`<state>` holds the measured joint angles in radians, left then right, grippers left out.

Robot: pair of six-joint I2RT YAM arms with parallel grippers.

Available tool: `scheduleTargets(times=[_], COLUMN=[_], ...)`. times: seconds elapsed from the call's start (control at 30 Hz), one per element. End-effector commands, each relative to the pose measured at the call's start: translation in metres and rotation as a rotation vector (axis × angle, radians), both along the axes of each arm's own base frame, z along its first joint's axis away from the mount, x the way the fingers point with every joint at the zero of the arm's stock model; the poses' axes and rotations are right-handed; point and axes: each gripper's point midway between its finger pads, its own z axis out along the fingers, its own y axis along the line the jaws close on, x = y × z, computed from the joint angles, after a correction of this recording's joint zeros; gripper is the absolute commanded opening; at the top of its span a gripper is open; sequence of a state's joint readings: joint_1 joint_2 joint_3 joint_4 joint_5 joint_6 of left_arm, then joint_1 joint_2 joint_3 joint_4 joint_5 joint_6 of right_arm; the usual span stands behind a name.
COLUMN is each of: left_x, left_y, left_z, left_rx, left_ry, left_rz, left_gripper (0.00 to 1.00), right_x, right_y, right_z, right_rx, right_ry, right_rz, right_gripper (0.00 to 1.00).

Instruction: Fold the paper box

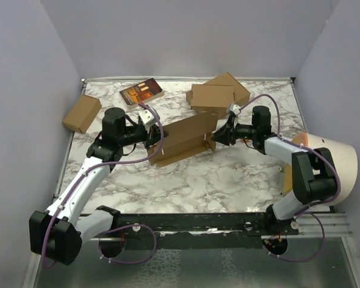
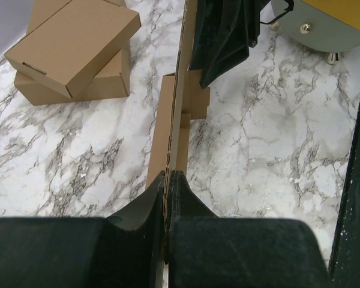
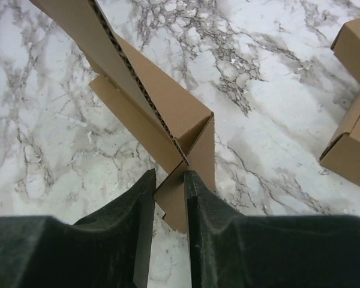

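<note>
Currently left pincer (image 2: 167, 183) clamps paper box (image 1: 183, 138); right pincer (image 3: 170, 180), slightly parted, seemingly straddles it.

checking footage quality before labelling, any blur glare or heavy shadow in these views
Top external: even light, soft shadow by the paper box, no glare. Left wrist: left hand dark and soft up close, stacked boxes crisp. Right wrist: box edge sharp, right hand near black.

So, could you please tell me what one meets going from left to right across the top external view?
Small brown carton → left tool → paper box → right tool → white domed object.
</note>
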<state>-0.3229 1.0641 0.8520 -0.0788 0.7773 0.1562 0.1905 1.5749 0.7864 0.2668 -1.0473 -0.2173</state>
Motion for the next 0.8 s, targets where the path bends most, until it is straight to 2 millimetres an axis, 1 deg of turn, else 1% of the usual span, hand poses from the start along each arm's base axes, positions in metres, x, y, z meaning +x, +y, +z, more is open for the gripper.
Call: scheduleTargets(times=[0.0,0.17,0.33,0.43,0.5,0.67,0.77], left_x=[-0.01,-0.011,-0.011,-0.011,-0.011,-0.011,-0.011], left_y=[0.001,0.001,0.001,0.001,0.001,0.001,0.001], left_z=[-0.02,-0.019,-0.018,-0.018,-0.017,-0.017,-0.016], left_rx=[0.031,0.03,0.029,0.028,0.029,0.028,0.026], left_ry=[0.061,0.058,0.056,0.055,0.052,0.05,0.046], left_rz=[-0.013,-0.012,-0.011,-0.012,-0.013,-0.015,-0.016], left_gripper=[0.0,0.0,0.0,0.0,0.0,0.0,0.0], right_x=[-0.012,-0.016,-0.019,-0.017,-0.015,-0.012,-0.008], right_y=[0.005,0.006,0.003,-0.002,-0.005,-0.01,-0.014], right_z=[-0.004,0.0,0.005,0.006,0.006,0.013,0.022], right_rx=[0.042,0.071,0.102,0.112,0.105,0.083,0.059], right_ry=[0.113,0.139,0.151,0.148,0.134,0.078,0.019], right_rz=[0.068,0.105,0.138,0.148,0.148,0.17,0.172], right_gripper=[0.28,0.36,0.49,0.54,0.6,0.69,0.72])
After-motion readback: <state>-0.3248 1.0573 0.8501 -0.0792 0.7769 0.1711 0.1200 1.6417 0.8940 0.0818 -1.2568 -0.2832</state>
